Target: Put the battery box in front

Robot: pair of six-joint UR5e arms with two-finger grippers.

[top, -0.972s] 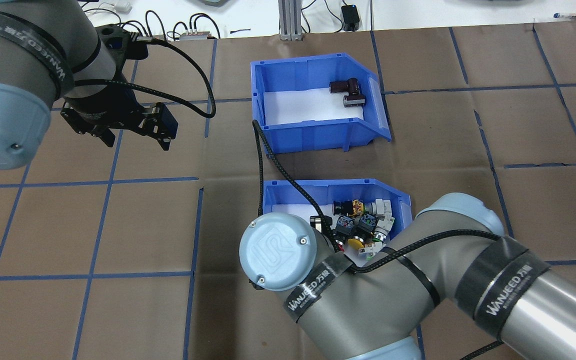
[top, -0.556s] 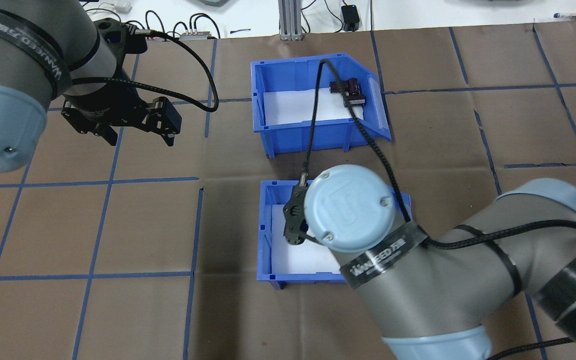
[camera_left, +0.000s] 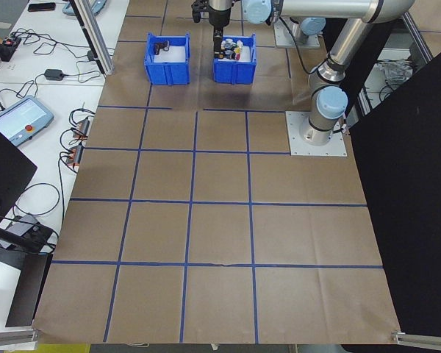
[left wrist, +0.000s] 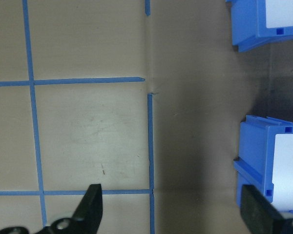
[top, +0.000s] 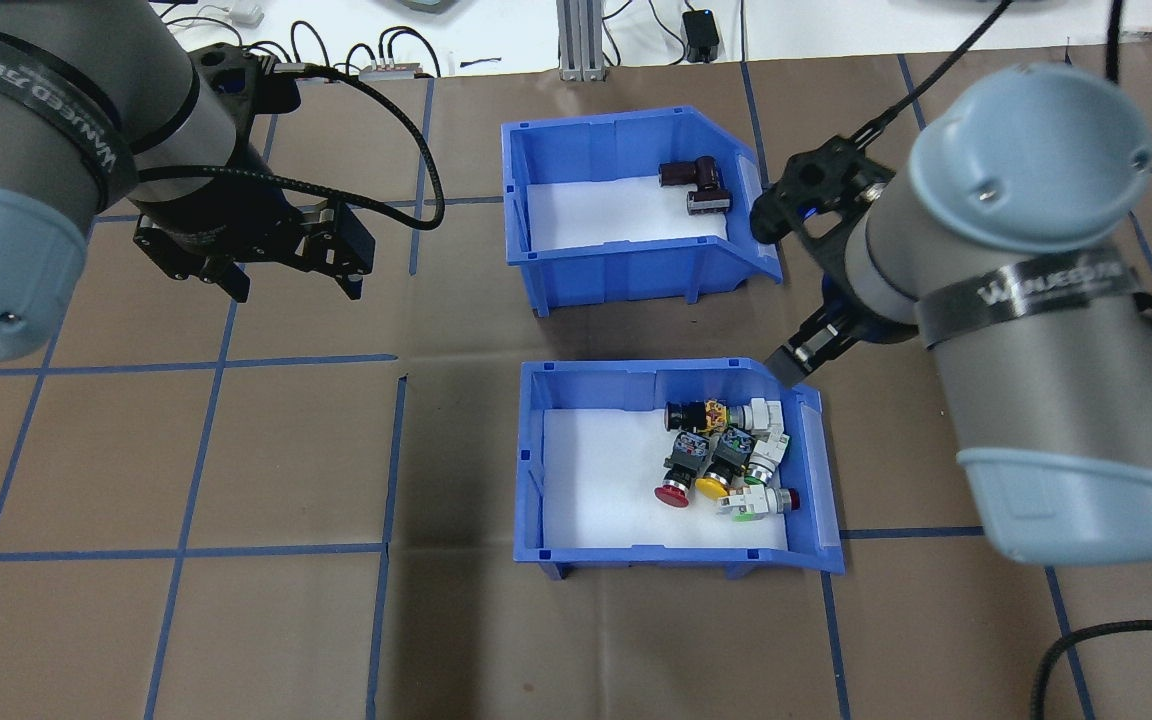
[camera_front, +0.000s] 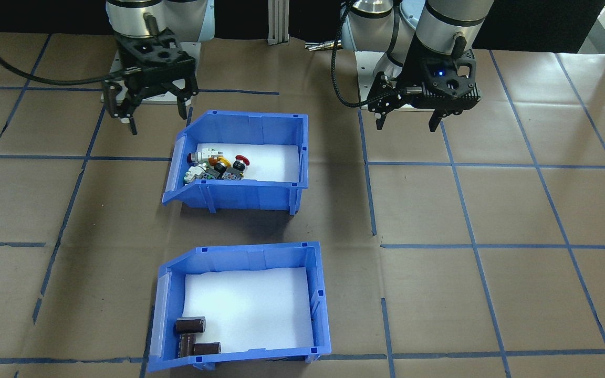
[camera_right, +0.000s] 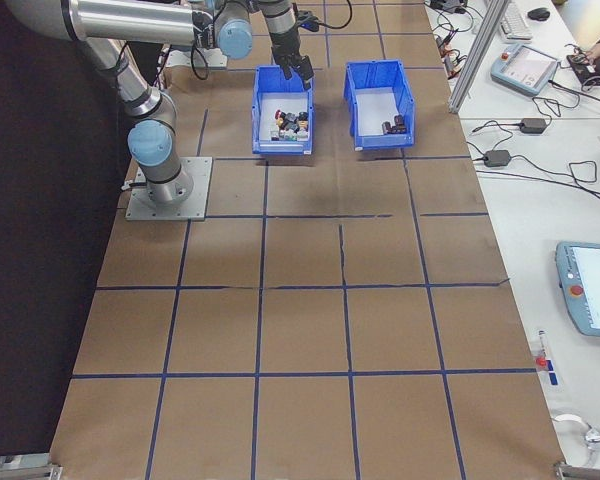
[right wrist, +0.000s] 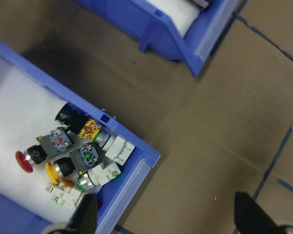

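Blue plastic, white foam floor, a few dark brown batteries huddled at its sloped end: that is the battery box on my overhead feed, sitting on the brown paper-covered table on the far side from the robot, with the switch bin directly between it and the base. From the front-facing camera the battery box is the nearer of the two bins and the switch bin lies beyond it.

The right gripper hangs above the table just past the cut-away ends of both bins, touching neither; I see it there in the overhead view beside the battery box's sloped corner. Its wrist camera shows both fingers spread far apart with only table and the switch bin's corner between them, so it is wide and empty. The left gripper floats over bare paper, well apart from the battery box on the closed-end side, fingers likewise spread wide with nothing in them.

Against the picture from a little over half a second back, the right arm has swung out from over the switch bin to the bins' right, so the push-button switches it was covering now show in full. The left gripper has shifted only slightly. Both bins sit where they were.
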